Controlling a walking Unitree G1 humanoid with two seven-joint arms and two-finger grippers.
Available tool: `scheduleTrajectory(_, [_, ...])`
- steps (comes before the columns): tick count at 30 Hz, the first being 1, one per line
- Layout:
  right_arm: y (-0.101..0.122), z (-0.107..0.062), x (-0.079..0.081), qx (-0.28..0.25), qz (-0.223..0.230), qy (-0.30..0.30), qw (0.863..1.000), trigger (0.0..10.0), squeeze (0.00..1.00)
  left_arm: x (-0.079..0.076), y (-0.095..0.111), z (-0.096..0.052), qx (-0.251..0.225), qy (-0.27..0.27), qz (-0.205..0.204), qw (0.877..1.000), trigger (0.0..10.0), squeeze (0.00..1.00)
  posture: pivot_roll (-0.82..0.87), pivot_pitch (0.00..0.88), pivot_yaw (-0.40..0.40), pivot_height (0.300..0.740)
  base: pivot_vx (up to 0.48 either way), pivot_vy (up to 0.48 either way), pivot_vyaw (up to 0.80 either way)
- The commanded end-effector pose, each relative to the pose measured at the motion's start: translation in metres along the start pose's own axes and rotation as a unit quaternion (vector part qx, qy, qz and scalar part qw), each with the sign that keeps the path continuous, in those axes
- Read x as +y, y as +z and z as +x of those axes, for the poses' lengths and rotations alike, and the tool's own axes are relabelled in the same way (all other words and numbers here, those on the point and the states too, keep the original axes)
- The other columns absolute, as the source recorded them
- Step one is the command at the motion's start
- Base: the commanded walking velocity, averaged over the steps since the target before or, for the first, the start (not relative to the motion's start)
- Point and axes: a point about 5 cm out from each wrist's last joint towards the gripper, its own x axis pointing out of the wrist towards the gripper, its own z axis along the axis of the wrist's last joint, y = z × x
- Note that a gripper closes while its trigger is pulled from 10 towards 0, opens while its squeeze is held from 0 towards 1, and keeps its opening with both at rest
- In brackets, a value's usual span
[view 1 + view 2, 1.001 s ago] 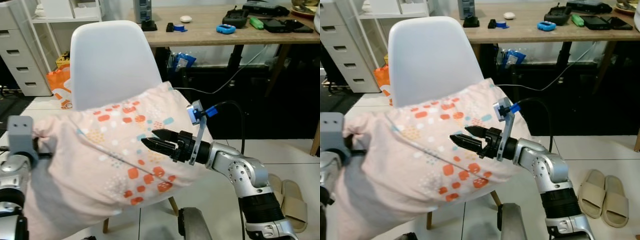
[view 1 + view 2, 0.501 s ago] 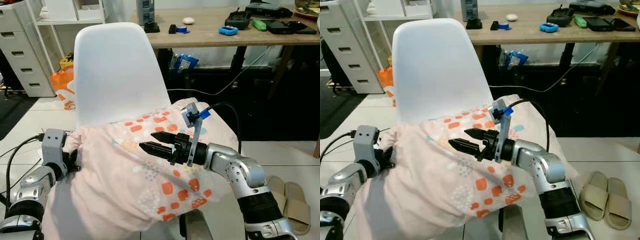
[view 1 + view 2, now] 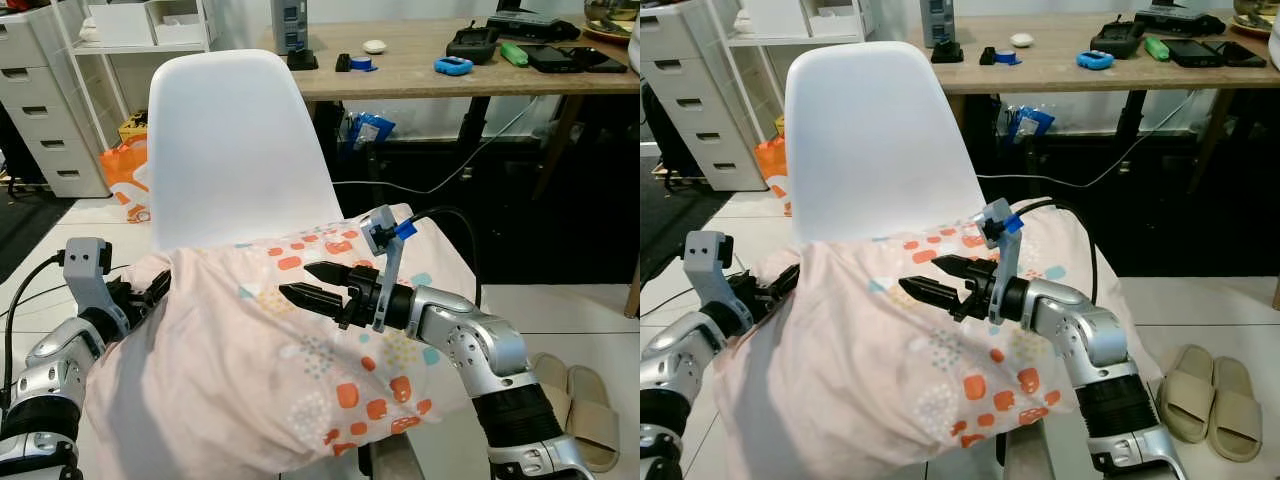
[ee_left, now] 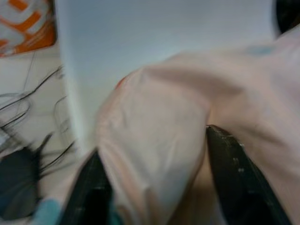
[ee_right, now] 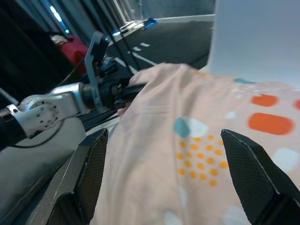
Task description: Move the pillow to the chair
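The white chair (image 3: 235, 140) stands before the wooden desk (image 3: 470, 65), and the pink pillow (image 3: 260, 380) (dotted with orange patches) lies across its seat, spilling over the front edge. The right gripper (image 3: 315, 288) hovers over the pillow's top, fingers spread apart and holding nothing. The left gripper (image 4: 154, 173) has its fingers either side of a fold at the pillow's corner.
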Motion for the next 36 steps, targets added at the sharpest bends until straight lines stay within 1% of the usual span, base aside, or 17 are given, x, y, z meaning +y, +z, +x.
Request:
scheduleTrajectory(1, [-0.001, 0.002, -0.002, 0.005, -0.004, -0.008, 1.0, 10.0, 0.0, -0.001, -0.023, -0.008, 0.067, -0.024, 0.033, 0.997, 0.0, 0.0, -0.16, 0.056, 0.04, 0.476, 0.0, 0.0, 0.0])
scheduleTrajectory(8, [0.0, 0.001, -0.005, 0.001, -0.005, -0.019, 1.0, 10.0, 0.0, -0.004, -0.03, -0.014, 0.097, -0.03, 0.076, 0.992, 0.0, 0.0, -0.16, 0.059, 0.043, 0.476, 0.0, 0.0, 0.0])
scheduleTrajectory(12, [0.0, 0.001, -0.006, 0.0, -0.004, -0.022, 1.0, 10.0, 0.0, -0.014, -0.008, -0.005, 0.038, -0.05, 0.061, 0.996, 0.0, 0.0, -0.16, 0.059, 0.042, 0.476, 0.0, 0.0, 0.0])
scheduleTrajectory(13, [0.0, 0.001, -0.006, 0.0, -0.004, -0.022, 1.0, 10.0, 0.0, -0.014, -0.008, -0.005, 0.038, -0.05, 0.061, 0.996, 0.0, 0.0, -0.16, 0.059, 0.042, 0.476, 0.0, 0.0, 0.0])
scheduleTrajectory(16, [0.0, 0.001, -0.008, -0.002, -0.003, -0.028, 1.0, 10.0, 0.0, -0.053, 0.036, 0.007, -0.067, -0.146, 0.029, 0.987, 0.0, 0.0, -0.15, 0.059, 0.041, 0.476, 0.0, 0.0, 0.0])
scheduleTrajectory(17, [0.001, 0.001, -0.009, -0.003, -0.003, -0.029, 1.0, 10.0, 0.0, -0.063, 0.045, 0.008, -0.088, -0.168, 0.024, 0.982, 0.0, 0.0, -0.15, 0.059, 0.041, 0.476, 0.0, 0.0, 0.0])
scheduleTrajectory(18, [0.001, 0.001, -0.009, -0.003, -0.003, -0.029, 1.0, 10.0, 0.0, -0.063, 0.045, 0.008, -0.088, -0.168, 0.024, 0.982, 0.0, 0.0, -0.15, 0.059, 0.041, 0.476, 0.0, 0.0, 0.0])
scheduleTrajectory(19, [0.001, 0.002, -0.01, -0.006, -0.003, -0.031, 1.0, 10.0, 0.0, -0.076, 0.058, 0.012, -0.113, -0.193, 0.019, 0.975, 0.0, 0.0, -0.15, 0.057, 0.039, 0.476, 0.0, 0.0, 0.0])
scheduleTrajectory(20, [0.001, 0.002, -0.01, -0.006, -0.003, -0.031, 1.0, 10.0, 0.0, -0.076, 0.058, 0.012, -0.113, -0.193, 0.019, 0.975, 0.0, 0.0, -0.15, 0.057, 0.039, 0.476, 0.0, 0.0, 0.0])
scheduleTrajectory(22, [0.003, 0.003, -0.011, -0.012, -0.001, -0.034, 0.999, 10.0, 0.0, -0.103, 0.085, 0.026, -0.157, -0.222, 0.009, 0.962, 0.0, 0.0, -0.15, 0.055, 0.039, 0.476, 0.0, 0.0, 0.0])
scheduleTrajectory(24, [0.003, 0.003, -0.011, -0.012, -0.001, -0.034, 0.999, 10.0, 0.0, -0.103, 0.085, 0.026, -0.157, -0.222, 0.009, 0.962, 0.0, 0.0, -0.15, 0.055, 0.039, 0.476, 0.0, 0.0, 0.0])
scheduleTrajectory(25, [0.004, 0.005, -0.011, -0.017, 0.0, -0.037, 0.999, 10.0, 0.0, -0.115, 0.103, 0.044, -0.178, -0.211, -0.012, 0.961, 0.0, 0.0, -0.15, 0.056, 0.043, 0.476, 0.0, 0.0, 0.0])
scheduleTrajectory(29, [0.004, 0.006, -0.011, -0.021, 0.001, -0.039, 0.999, 10.0, 0.0, -0.12, 0.113, 0.06, -0.177, -0.188, -0.012, 0.966, 0.0, 0.0, -0.16, 0.054, 0.046, 0.476, 0.0, 0.0, 0.0])
scheduleTrajectory(32, [0.005, 0.007, -0.012, -0.03, 0.005, -0.049, 0.998, 10.0, 0.0, -0.136, 0.146, 0.076, -0.196, -0.175, -0.012, 0.965, 0.0, 0.0, -0.16, 0.053, 0.054, 0.476, 0.0, 0.0, 0.0])
scheduleTrajectory(33, [0.005, 0.007, -0.012, -0.03, 0.005, -0.049, 0.998, 10.0, 0.0, -0.136, 0.146, 0.076, -0.196, -0.175, -0.012, 0.965, 0.0, 0.0, -0.16, 0.053, 0.054, 0.476, 0.0, 0.0, 0.0])
scheduleTrajectory(34, [0.005, 0.007, -0.013, -0.033, 0.007, -0.056, 0.998, 10.0, 0.0, -0.141, 0.165, 0.08, -0.21, -0.167, -0.009, 0.963, 0.0, 0.0, -0.17, 0.055, 0.058, 0.476, 0.0, 0.0, 0.0])
scheduleTrajectory(36, [0.005, 0.007, -0.013, -0.033, 0.007, -0.056, 0.998, 10.0, 0.0, -0.141, 0.165, 0.08, -0.21, -0.167, -0.009, 0.963, 0.0, 0.0, -0.17, 0.055, 0.058, 0.476, 0.0, 0.0, 0.0])
